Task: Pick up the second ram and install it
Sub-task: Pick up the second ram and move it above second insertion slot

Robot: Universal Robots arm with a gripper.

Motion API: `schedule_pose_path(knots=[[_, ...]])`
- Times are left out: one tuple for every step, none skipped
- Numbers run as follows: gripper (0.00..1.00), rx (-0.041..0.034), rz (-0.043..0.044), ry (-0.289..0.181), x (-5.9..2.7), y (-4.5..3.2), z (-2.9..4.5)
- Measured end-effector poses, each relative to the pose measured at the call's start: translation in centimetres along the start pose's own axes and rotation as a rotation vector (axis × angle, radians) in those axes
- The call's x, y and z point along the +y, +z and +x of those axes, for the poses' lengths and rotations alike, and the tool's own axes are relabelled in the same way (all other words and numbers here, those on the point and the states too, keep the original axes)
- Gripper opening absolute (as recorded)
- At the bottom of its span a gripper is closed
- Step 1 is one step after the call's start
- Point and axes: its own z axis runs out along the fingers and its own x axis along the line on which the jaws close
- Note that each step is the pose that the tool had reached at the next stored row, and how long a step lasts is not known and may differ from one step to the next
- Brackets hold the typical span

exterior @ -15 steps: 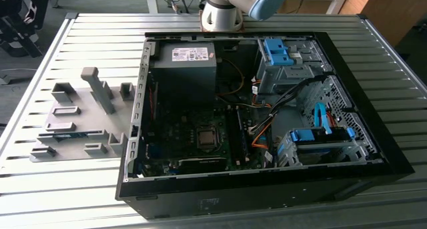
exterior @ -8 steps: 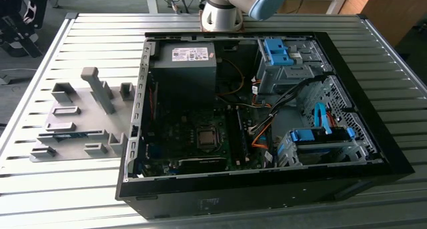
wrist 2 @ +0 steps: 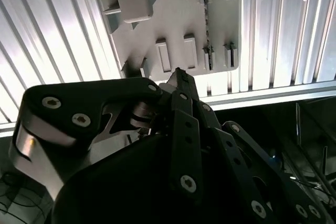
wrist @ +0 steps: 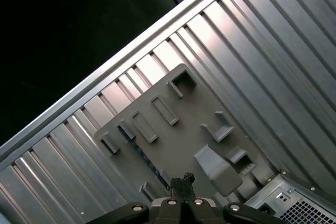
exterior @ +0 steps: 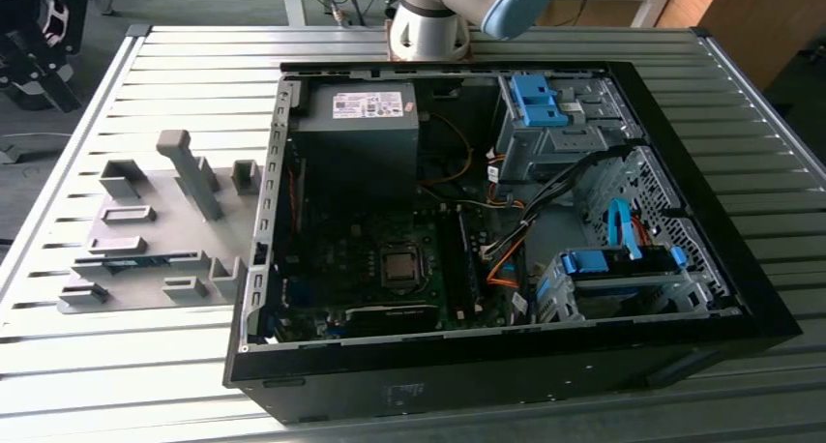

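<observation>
Case (exterior: 516, 375) black; gripper (wrist: 182, 181) black; table (exterior: 193, 66) silver, ribbed; tray (exterior: 145, 190) grey; drive clips (exterior: 532, 100) blue (cables (exterior: 506, 252) orange).

The arm (exterior: 432, 27) is silver-grey with a light-blue joint cap (exterior: 516, 3); the gripper (wrist 2: 179, 74) has black linkages with silver screws (wrist 2: 188, 183).

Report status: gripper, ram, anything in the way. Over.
Gripper shut, empty, above the fixture. Ram lying in a fixture slot, untouched. Tall post stands on the fixture near it.

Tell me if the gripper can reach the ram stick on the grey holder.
Probably yes: the gripper hangs over the grey holder, and nothing covers the ram stick in its slot.
</observation>
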Motion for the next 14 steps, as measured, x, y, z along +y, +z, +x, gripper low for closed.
schedule_pose_path(knots=[[0.11,0.0008,0.0001,-0.015,0.00,0.00,0.00],[0.11,0.0018,0.0003,-0.031,0.00,0.01,0.00],[0.11,0.0028,0.0005,-0.046,0.00,0.01,0.00],[0.11,0.0037,0.0007,-0.061,0.00,0.01,0.00],[0.11,0.0045,0.0008,-0.075,0.00,0.02,0.00],[0.11,0.0052,0.0009,-0.089,0.00,0.02,0.00],[0.11,0.0059,0.0009,-0.103,0.00,0.02,0.00],[0.11,0.0064,0.0009,-0.114,0.00,0.02,0.00],[0.11,0.0067,0.0009,-0.123,0.00,0.02,0.00],[0.11,0.0069,0.0009,-0.127,0.00,0.02,0.00],[0.11,0.0070,0.0009,-0.128,0.00,0.02,0.00],[0.11,0.0070,0.0009,-0.128,0.00,0.02,0.00],[0.11,0.0070,0.0009,-0.128,0.00,0.02,0.00],[0.11,0.0070,0.0009,-0.128,0.00,0.02,0.00]])
